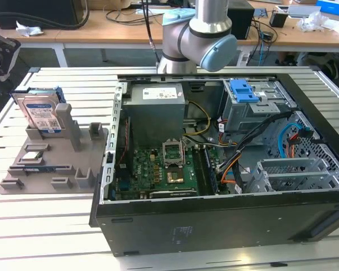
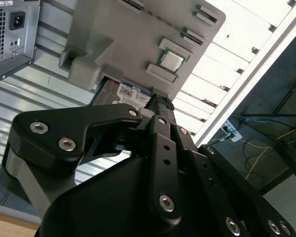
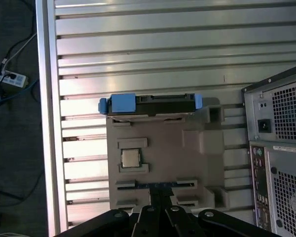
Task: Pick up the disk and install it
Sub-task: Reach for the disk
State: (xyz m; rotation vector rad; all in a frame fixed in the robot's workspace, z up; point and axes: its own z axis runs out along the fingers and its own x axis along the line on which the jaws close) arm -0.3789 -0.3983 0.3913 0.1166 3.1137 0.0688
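The disk [image 1: 42, 113] stands upright on its edge in a slot at the far end of a grey holder tray [image 1: 73, 164], on the exterior view's left. It is silver with a white and blue label and blue side rails. In the first wrist view the disk [image 3: 153, 102] appears edge-on along the tray [image 3: 163, 143]. In the second wrist view the disk's label [image 2: 133, 94] peeks out past the black fingers. My gripper [image 3: 160, 192] hangs well above the tray, apart from the disk, fingers together and holding nothing; the second wrist view also has my gripper [image 2: 160, 101].
An open computer case [image 1: 214, 220] lies beside the tray, with a grey power-supply box [image 1: 156, 110] and a drive cage with a blue latch [image 1: 243, 90]. A processor chip [image 3: 130, 158] and a memory stick [image 3: 155, 186] rest in the tray. The slatted table edge [image 3: 49, 148] is near.
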